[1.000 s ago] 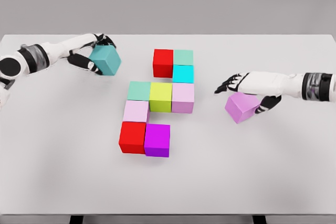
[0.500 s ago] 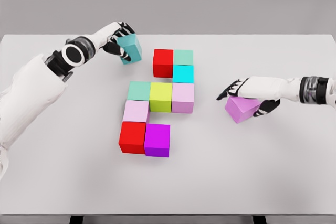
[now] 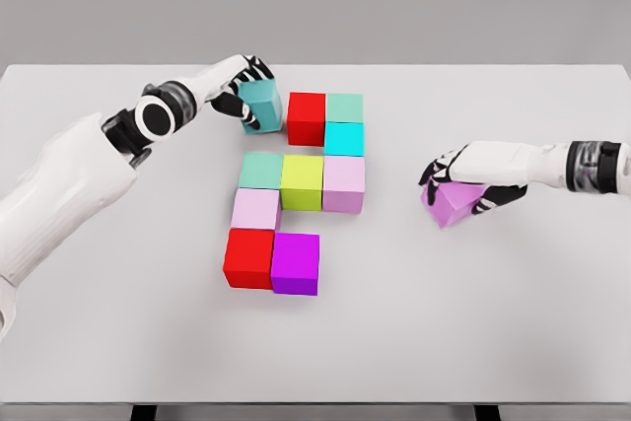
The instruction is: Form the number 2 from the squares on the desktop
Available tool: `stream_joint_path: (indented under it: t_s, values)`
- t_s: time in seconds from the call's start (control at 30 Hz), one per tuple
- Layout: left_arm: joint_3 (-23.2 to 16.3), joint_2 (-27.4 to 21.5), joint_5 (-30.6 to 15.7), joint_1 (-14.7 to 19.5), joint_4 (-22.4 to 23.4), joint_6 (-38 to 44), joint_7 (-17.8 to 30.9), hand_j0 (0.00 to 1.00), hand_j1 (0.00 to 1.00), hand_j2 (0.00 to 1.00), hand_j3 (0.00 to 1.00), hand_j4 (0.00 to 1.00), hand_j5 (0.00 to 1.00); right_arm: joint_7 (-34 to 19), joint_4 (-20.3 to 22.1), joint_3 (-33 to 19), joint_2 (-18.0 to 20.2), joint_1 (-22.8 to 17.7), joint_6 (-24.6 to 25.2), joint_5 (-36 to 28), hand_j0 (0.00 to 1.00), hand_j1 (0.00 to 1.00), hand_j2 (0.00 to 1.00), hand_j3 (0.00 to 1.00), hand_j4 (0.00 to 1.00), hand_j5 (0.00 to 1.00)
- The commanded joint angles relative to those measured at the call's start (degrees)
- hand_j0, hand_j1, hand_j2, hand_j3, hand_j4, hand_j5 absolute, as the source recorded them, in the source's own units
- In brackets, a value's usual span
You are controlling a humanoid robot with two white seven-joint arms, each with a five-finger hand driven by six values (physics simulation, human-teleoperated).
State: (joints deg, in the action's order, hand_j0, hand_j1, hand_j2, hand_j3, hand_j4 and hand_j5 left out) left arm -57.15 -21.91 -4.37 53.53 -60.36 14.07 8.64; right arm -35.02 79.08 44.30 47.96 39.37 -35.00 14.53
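Head view shows the left hand (image 3: 240,86) with fingers wrapped around a teal cube (image 3: 261,104), holding it just beside the left face of the upper red cube (image 3: 306,117); whether the two touch I cannot tell. That red cube begins a top row with a pale green cube (image 3: 344,106), and a cyan cube (image 3: 344,138) sits under the green one. Below run a green cube (image 3: 261,171), a yellow cube (image 3: 303,181) and a pink cube (image 3: 343,183), then a pale pink cube (image 3: 255,209), then a lower red cube (image 3: 249,258) and a purple cube (image 3: 295,263). Well apart on the white table (image 3: 473,322), the right hand (image 3: 463,173) curls over a tilted lilac cube (image 3: 452,201), gripping it from above.
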Motion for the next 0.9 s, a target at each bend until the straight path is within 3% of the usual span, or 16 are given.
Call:
stream_joint_path:
  t_s: [0.0, 0.23, 0.37, 0.57, 0.67, 0.87]
  values:
    - [-0.4, -0.2, 0.3, 0.0, 0.0, -0.6, 0.0, 0.57, 0.57, 0.57, 0.57, 0.57, 0.57, 0.0, 0.0, -0.2, 0.2, 0.0, 0.0, -0.2, 0.52, 0.52, 0.52, 0.52, 0.52, 0.52]
    - [-0.4, -0.3, 0.4, 0.0, -0.1, -0.6, 0.0, 0.68, 0.68, 0.68, 0.68, 0.68, 0.68, 0.0, 1.2, -0.4, 1.3, 1.4, 0.0, -0.4, 0.52, 0.52, 0.52, 0.52, 0.52, 0.52]
    - [-0.4, -0.3, 0.3, 0.1, -0.5, -1.1, 0.0, 0.7, 0.7, 0.7, 0.7, 0.7, 0.7, 0.0, 6.8, -0.4, 3.5, 1.6, 0.0, -0.5, 0.52, 0.52, 0.52, 0.52, 0.52, 0.52]
    - [-0.4, -0.2, 0.2, 0.1, -0.5, -1.9, 0.0, 0.82, 0.82, 0.82, 0.82, 0.82, 0.82, 0.0, 15.0, -0.1, 7.6, 0.7, 0.0, -0.5, 0.52, 0.52, 0.52, 0.52, 0.52, 0.52]
    - [-0.4, -0.2, 0.2, 0.0, -0.5, -2.0, 0.0, 0.91, 0.91, 0.91, 0.91, 0.91, 0.91, 0.0, 19.8, 2.3, 7.7, 0.0, 0.0, -0.3, 0.52, 0.52, 0.52, 0.52, 0.52, 0.52]
    - [-0.4, -0.2, 0.2, 0.1, -0.6, -2.0, 0.0, 0.97, 0.97, 0.97, 0.97, 0.97, 0.97, 0.0, 21.6, 5.6, 7.1, 0.4, 0.0, -0.2, 0.52, 0.52, 0.52, 0.52, 0.52, 0.52]
